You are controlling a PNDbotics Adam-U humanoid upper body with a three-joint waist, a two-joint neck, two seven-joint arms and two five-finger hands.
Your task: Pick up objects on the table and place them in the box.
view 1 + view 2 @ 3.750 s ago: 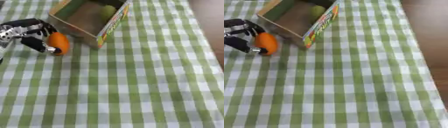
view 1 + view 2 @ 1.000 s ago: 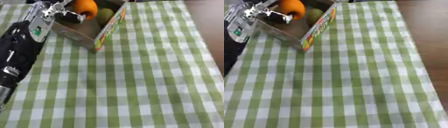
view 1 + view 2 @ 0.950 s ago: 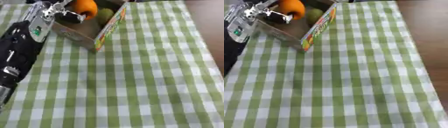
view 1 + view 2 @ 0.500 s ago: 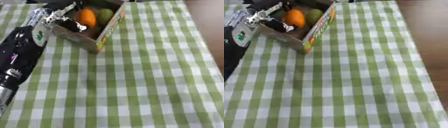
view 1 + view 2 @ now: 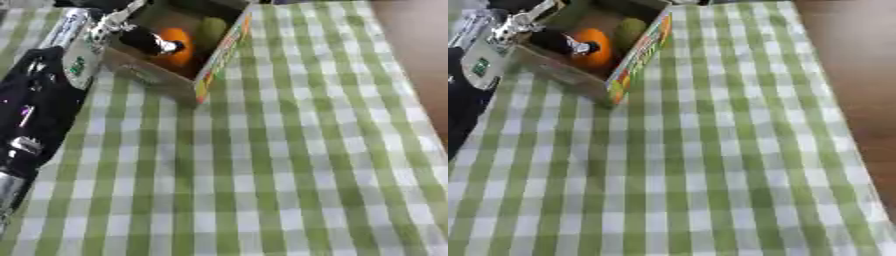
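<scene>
Two fruits lie in the box (image 5: 153, 75): an orange (image 5: 178, 46) right under the hand's fingertips and a green one (image 5: 210, 29) just past it on the hand's right, against the box's printed side wall. The box is open at the top, brown cardboard inside, and stands near the far left corner of the green-checked cloth (image 5: 289, 165).

The left arm (image 5: 39, 100) comes up along the left edge, black with a silver wrist section, and reaches over the near left wall of the box. The left hand (image 5: 144, 39) reaches nearly level into the box, fingers pointing to the right. A dark finger (image 5: 162, 46) lies across the orange's left face and seems to touch it. Whether the fingers are curled round the orange or already slack, I cannot tell; the hand is too blurred and partly hidden by the box wall.

Right of the hand and the box there is only cloth, with the brown floor (image 5: 850, 65) past its right edge.
</scene>
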